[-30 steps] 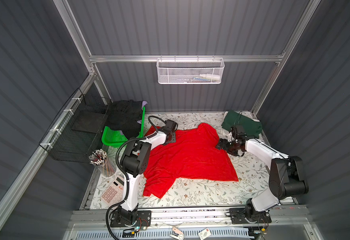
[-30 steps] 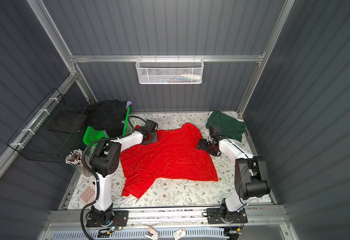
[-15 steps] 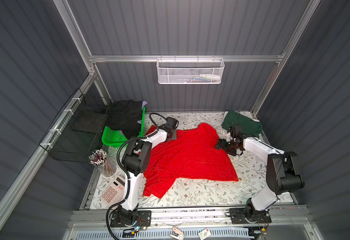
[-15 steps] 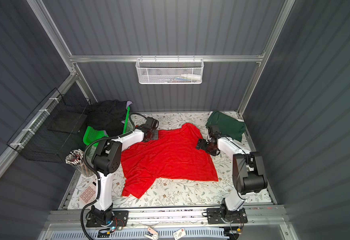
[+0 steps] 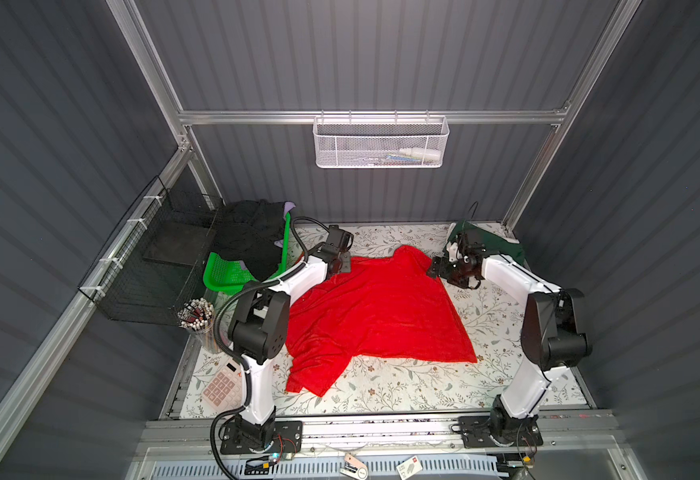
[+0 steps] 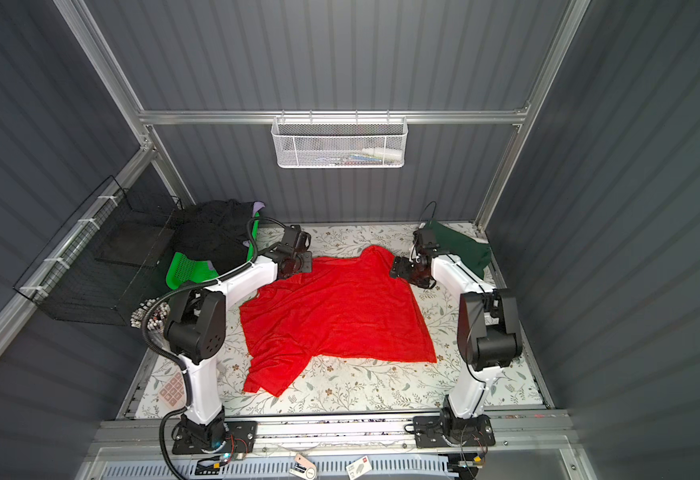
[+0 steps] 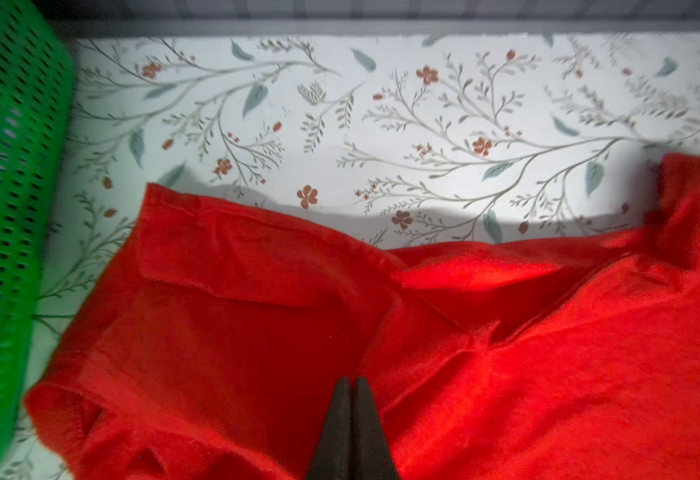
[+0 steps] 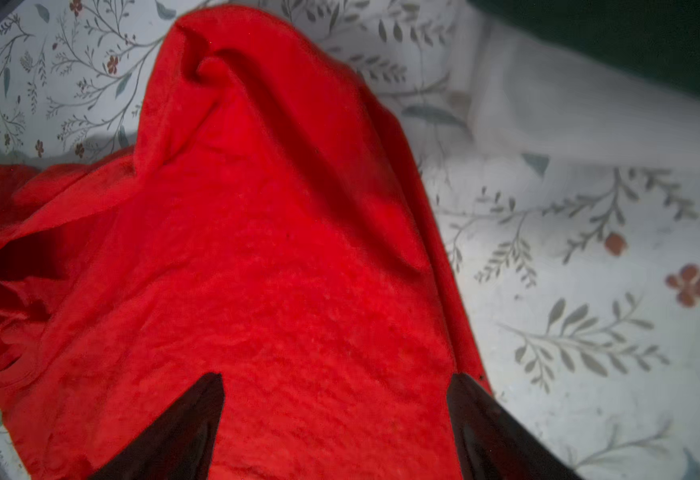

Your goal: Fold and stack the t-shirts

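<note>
At the near edge of the bench [image 5: 402, 395], around 7 o'clock, a pink calculator [image 5: 221, 388] lies flat, and just beyond it at 8 o'clock stands a cup of pencils [image 5: 196, 318]. Centre stage, the red t-shirt [image 5: 377, 316] is spread across the floral cover in both top views, one sleeve trailing toward 6 o'clock, the body rumpled rather than flat.

Moving up to 11 o'clock, the left end effector [image 7: 350, 380] is raised over the shirt's far left corner. The left wrist view shows its fingers pressed tight together, with a crease of red cloth running right into the tips. Over at 1 o'clock, the right end effector [image 8: 335, 376] sits at the far right corner, its fingers spread wide and straddling the red fabric near its edge, gripping nothing.

Farther back, at 10 o'clock, the green basket [image 5: 227, 274] tilts beside the shirt, a black t-shirt [image 5: 248, 237] heaped in it with a lavender [image 5: 288, 205] scrap peeking out behind. At 2 o'clock, the dark green t-shirt [image 5: 493, 245] lies bunched in the corner behind the right arm. High on the back wall hangs a white mesh basket [image 5: 379, 143].
</note>
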Tool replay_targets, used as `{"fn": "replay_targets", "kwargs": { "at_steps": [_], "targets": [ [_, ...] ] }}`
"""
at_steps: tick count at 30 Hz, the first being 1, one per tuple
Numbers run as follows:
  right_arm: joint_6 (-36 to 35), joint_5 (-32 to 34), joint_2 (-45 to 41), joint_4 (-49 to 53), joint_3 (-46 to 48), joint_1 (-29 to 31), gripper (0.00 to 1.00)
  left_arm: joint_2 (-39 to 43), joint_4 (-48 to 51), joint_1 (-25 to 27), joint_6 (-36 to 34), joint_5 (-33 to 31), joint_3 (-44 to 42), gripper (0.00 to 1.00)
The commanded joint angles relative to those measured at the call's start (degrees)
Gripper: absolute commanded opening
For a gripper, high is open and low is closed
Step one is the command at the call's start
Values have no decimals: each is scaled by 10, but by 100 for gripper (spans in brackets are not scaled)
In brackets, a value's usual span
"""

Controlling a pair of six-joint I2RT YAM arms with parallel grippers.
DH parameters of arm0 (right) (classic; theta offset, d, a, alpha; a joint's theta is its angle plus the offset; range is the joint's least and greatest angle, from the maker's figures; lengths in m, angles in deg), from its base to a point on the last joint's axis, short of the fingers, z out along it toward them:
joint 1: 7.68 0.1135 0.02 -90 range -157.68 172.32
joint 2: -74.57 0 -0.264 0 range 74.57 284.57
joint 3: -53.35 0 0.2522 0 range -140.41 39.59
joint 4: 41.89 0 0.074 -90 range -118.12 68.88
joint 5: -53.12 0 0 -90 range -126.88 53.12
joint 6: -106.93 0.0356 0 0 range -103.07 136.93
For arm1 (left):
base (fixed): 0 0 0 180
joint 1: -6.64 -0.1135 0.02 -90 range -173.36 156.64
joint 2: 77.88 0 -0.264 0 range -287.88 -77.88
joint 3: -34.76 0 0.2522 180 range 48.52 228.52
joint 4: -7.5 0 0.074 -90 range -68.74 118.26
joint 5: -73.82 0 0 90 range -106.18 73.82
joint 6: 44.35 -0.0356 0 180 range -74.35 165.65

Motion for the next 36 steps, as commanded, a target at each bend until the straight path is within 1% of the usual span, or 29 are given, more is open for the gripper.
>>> {"fn": "replay_targets", "kwargs": {
  "at_steps": [1,3,6,9,12,14,15,18,20,23,27,34,36],
  "targets": [
    [-7,13,56,26,-67,0,85,38,-16,3,-9,-18,-31,0],
    [6,-1,101,40,-129,1,84,44,-18,3,-11,-21,-35,0],
    [28,-19,153,42,-194,6,81,41,-17,3,-9,-15,-32,0],
    [37,-24,201,58,-263,20,79,39,-25,3,-4,3,-39,0],
    [33,2,245,99,-343,47,79,37,-31,3,0,13,-47,0],
    [24,36,272,130,-393,69,79,36,-33,3,2,20,-49,0],
    [19,54,286,146,-421,82,79,35,-37,3,6,26,-68,0],
    [14,86,326,176,-486,112,79,30,-50,3,18,51,-86,0],
    [14,98,347,181,-513,126,80,25,-58,3,25,69,-93,0],
    [13,136,381,185,-552,142,80,23,-84,4,35,94,-115,0],
    [23,157,424,200,-595,148,78,20,-93,4,45,105,-126,0],
    [34,197,444,218,-597,147,68,19,-106,4,51,122,-137,0],
    [34,210,444,226,-595,147,63,19,-107,4,51,123,-138,0]
  ]
}}
